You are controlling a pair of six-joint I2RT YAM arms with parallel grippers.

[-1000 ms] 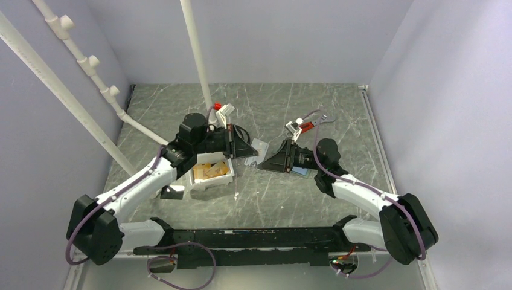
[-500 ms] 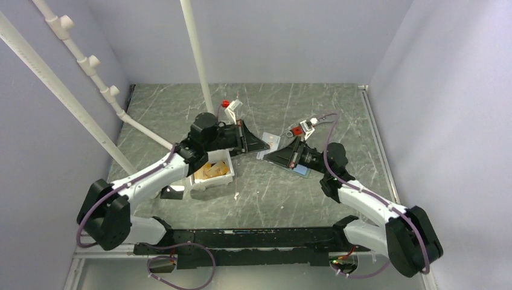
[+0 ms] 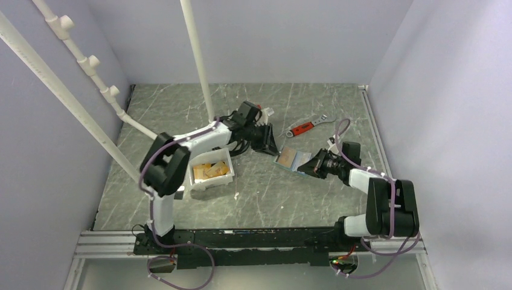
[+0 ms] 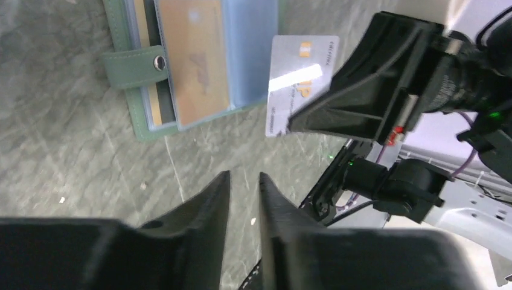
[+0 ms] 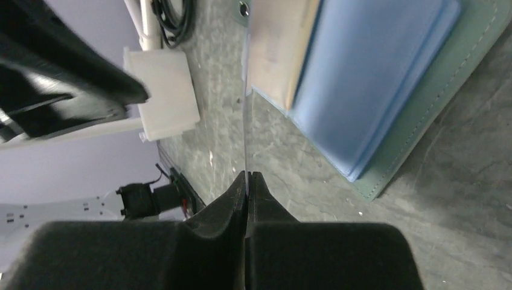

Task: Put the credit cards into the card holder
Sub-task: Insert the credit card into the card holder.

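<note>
The card holder [image 4: 253,54] lies open and flat on the table [image 3: 338,103], between the two arms, its green cover down and its translucent blue pockets up. One gold card [image 4: 193,54] already sits in a front pocket, and a second gold edge shows in the pocket behind it. Just beside the holder's open side, the right gripper [image 5: 246,181] pinches a silver card [image 4: 299,72] by one short end, its jaws closed tight on the plastic; in the right wrist view the card stands edge-on above the pocket edge. The left gripper [image 4: 244,187] hovers over the table near the holder, its jaws a narrow gap apart with nothing between them.

The likely trouble is at the pocket mouth. Nothing pins the holder down, so a card that catches the pocket lip could shove the whole wallet across the table instead of sliding in. The thin end grip could also let the card pivot or slip, and the two grippers are close enough to knock each other.

By count: one card holder, one silver card in hand, two gold cards seen in pockets, and more gold cards [image 3: 211,170] in the one white tray [image 3: 212,180], too small to number. One red-handled wrench [image 3: 305,125] lies farther back
</note>
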